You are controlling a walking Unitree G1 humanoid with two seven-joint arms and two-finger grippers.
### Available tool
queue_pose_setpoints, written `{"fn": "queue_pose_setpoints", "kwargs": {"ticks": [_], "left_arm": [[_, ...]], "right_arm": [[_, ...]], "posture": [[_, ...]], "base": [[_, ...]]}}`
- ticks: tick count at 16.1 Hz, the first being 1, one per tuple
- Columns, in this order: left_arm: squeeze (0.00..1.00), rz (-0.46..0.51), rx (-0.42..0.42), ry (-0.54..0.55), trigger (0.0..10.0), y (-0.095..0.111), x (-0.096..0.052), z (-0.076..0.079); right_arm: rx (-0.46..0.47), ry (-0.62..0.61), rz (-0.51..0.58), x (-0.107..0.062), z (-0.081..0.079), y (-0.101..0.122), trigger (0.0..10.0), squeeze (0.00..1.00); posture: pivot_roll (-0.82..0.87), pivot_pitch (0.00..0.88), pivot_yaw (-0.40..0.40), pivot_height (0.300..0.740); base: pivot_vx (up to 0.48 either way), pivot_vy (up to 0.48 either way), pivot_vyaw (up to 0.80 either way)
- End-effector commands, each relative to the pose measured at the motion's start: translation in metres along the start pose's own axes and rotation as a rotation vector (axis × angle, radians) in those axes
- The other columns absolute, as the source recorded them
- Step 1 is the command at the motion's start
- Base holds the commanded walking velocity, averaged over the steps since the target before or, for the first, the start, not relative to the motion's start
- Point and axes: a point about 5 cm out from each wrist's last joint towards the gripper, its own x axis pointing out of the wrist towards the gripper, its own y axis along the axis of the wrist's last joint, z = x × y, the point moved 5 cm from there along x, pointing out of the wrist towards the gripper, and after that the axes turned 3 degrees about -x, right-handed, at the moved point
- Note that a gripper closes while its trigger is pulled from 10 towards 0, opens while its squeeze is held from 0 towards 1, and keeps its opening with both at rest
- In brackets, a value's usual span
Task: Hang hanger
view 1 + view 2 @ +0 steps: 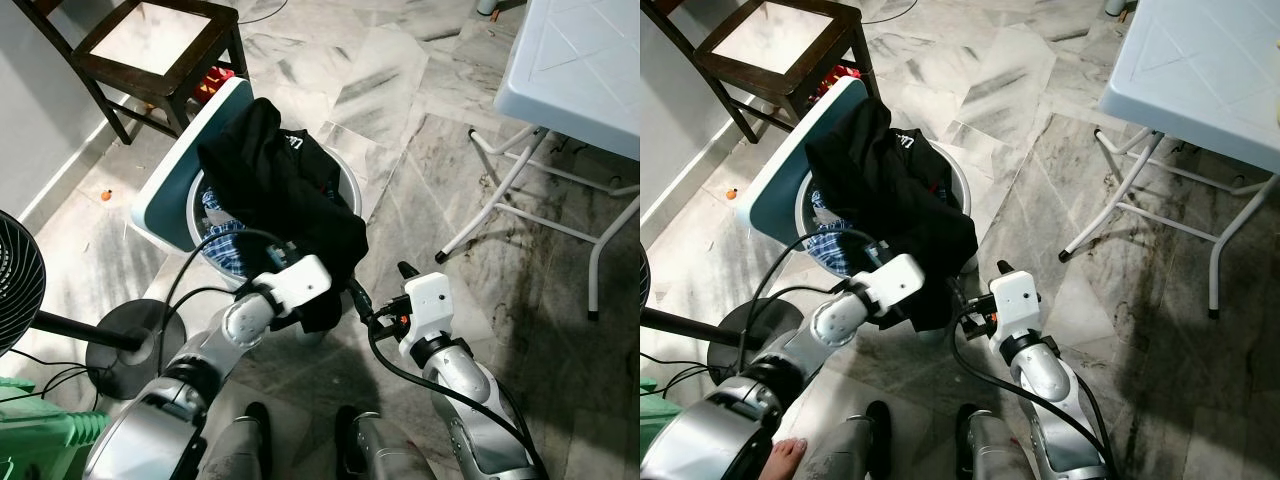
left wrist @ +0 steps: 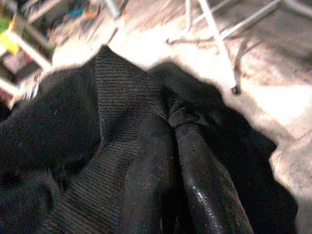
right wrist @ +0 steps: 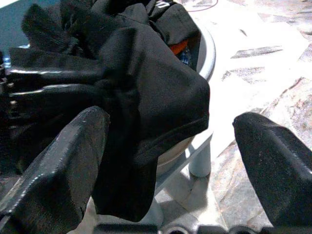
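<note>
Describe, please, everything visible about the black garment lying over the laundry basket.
The black garment is soft, dark cloth, ribbed in the left wrist view. It lies crumpled over the round white basket, one end hanging past the rim. The left gripper is shut on a pinched fold. The right gripper is open close beside the hanging end.

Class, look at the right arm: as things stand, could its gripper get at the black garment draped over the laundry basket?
Probably yes. The right gripper is open and faces the black garment, which hangs over the laundry basket rim with nothing between them. The left gripper already pinches the same cloth beside it.
</note>
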Motion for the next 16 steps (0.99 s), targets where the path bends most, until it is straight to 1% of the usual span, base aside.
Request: {"fn": "queue_pose_setpoints", "kwargs": {"ticks": [1,2,3,4,5,6,7,8,9,10,11,12,13,14,16], "left_arm": [[0.00,-0.073,-0.057,0.035,10.0,-0.021,-0.011,0.000],[0.56,-0.109,-0.118,0.074,10.0,-0.033,-0.018,-0.003],[1.00,-0.120,-0.137,0.093,10.0,-0.037,-0.022,-0.004],[1.00,-0.135,-0.167,0.098,10.0,-0.041,-0.024,-0.004],[1.00,-0.149,-0.265,0.136,10.0,-0.045,-0.026,-0.007],[1.00,-0.140,-0.285,0.138,10.0,-0.044,-0.026,-0.007],[1.00,-0.122,-0.333,0.139,10.0,-0.042,-0.026,-0.009],[1.00,-0.110,-0.351,0.153,10.0,-0.039,-0.025,-0.012],[1.00,-0.078,-0.367,0.187,10.0,-0.034,-0.026,-0.019],[1.00,-0.056,-0.380,0.216,10.0,-0.031,-0.027,-0.025],[1.00,-0.022,-0.384,0.267,10.0,-0.026,-0.031,-0.033],[1.00,0.009,-0.363,0.286,10.0,-0.020,-0.034,-0.036],[1.00,0.029,-0.377,0.354,10.0,-0.017,-0.042,-0.041],[1.00,0.033,-0.375,0.371,10.0,-0.018,-0.047,-0.041],[1.00,0.041,-0.343,0.354,10.0,-0.017,-0.054,-0.036]], "right_arm": [[0.007,-0.008,-0.024,-0.004,0.000,-0.008,10.0,0.00],[0.006,-0.002,-0.026,-0.003,-0.001,-0.008,10.0,0.00],[0.006,0.003,-0.026,-0.001,-0.001,-0.008,10.0,0.00],[0.005,0.006,-0.026,-0.001,-0.002,-0.008,10.0,0.00],[0.005,0.011,-0.024,0.001,-0.002,-0.007,10.0,0.00],[0.006,0.014,-0.024,0.001,-0.003,-0.007,10.0,0.00],[0.005,0.020,-0.024,0.001,-0.004,-0.007,10.0,0.00],[0.005,0.022,-0.025,0.001,-0.005,-0.008,10.0,0.00],[0.006,0.023,-0.026,0.001,-0.005,-0.008,10.0,0.00],[0.006,0.023,-0.026,0.001,-0.005,-0.009,10.0,0.00],[0.006,0.024,-0.027,0.001,-0.005,-0.009,10.0,0.00],[0.006,0.024,-0.028,0.001,-0.005,-0.009,10.0,0.00],[0.005,0.025,-0.028,0.001,-0.005,-0.010,10.0,0.00],[0.005,0.025,-0.028,0.001,-0.005,-0.009,10.0,0.00],[0.005,0.024,-0.026,0.002,-0.005,-0.010,10.0,0.00]], "posture": [[-0.09,0.285,0.007,0.740],[-0.08,0.284,0.004,0.740],[-0.08,0.283,0.002,0.740],[-0.07,0.282,0.000,0.740],[-0.07,0.283,-0.003,0.740],[-0.06,0.283,-0.003,0.740],[-0.06,0.284,-0.004,0.740],[-0.06,0.285,-0.003,0.740],[-0.06,0.283,-0.003,0.740],[-0.06,0.283,-0.003,0.740],[-0.06,0.281,0.000,0.740],[-0.06,0.281,0.000,0.740],[-0.06,0.279,0.001,0.740],[-0.05,0.276,0.005,0.740],[-0.05,0.274,0.005,0.740]], "base": [[0.000,0.000,0.00],[0.000,0.000,0.00],[0.000,0.000,0.00],[0.000,0.000,0.00],[0.000,0.000,0.00],[0.000,0.000,0.00],[0.000,0.000,0.00],[0.000,0.000,0.00],[0.000,0.000,0.00],[0.000,0.000,0.00],[0.000,0.000,0.00],[0.000,0.000,0.00],[0.000,0.000,0.00],[0.000,0.000,0.00],[0.000,0.000,0.00]]}}
